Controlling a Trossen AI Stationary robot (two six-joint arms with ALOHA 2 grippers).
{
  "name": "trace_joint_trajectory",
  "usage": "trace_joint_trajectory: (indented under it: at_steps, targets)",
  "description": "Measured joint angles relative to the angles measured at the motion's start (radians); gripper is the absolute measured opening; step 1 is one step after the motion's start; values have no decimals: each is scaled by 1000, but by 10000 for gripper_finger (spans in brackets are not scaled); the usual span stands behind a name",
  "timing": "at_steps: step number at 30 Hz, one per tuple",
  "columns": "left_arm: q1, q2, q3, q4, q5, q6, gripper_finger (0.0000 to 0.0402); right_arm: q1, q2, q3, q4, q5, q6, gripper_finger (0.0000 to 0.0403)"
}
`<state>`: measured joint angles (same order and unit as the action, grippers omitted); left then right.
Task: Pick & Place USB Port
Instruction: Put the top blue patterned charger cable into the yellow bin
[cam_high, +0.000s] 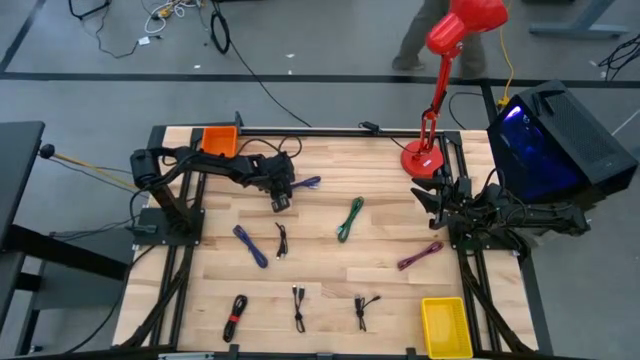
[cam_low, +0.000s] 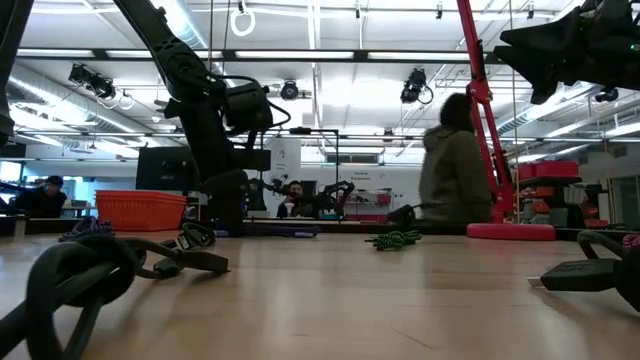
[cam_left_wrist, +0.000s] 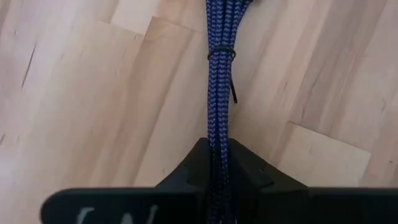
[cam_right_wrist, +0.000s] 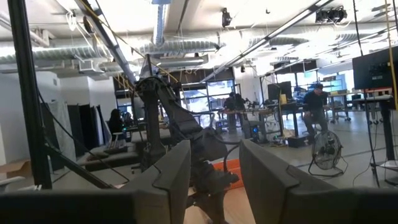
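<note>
The left gripper (cam_high: 283, 197) is closed on the blue cable (cam_left_wrist: 217, 106) at the table's back, left of centre. This looks like the pick; next it needs handing to the right gripper. The right gripper (cam_right_wrist: 214, 171) waits open at the right.

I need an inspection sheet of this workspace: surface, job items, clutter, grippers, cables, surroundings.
Surface: wooden table, light planks.
Job's things: blue cable bundled; orange bin at back left; yellow bin at front right.
Clutter: red lamp at back right.
Grippers: left gripper shut on blue cable; right gripper open, raised at the right edge.
Cables: green cable mid-table; purple cable right; several black ones in front.
Surroundings: a person behind the table.
</note>
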<state>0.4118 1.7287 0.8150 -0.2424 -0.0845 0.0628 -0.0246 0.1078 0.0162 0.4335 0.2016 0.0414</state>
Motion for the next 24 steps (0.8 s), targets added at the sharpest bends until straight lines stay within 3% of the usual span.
trace_joint_trajectory:
  at_steps: [6,12,18,24]
  targets:
    - [0,-34,-4,5,-13,-33,34,0,0,0,-5,11,0,141]
    - [3,-149,22,24,-41,-33,34,0,3,0,-60,108,6,141]
    - [-32,-270,135,41,18,-25,33,0,32,0,-40,134,43,141]
    - [-98,-339,245,133,102,43,33,-1,145,0,111,130,68,141]
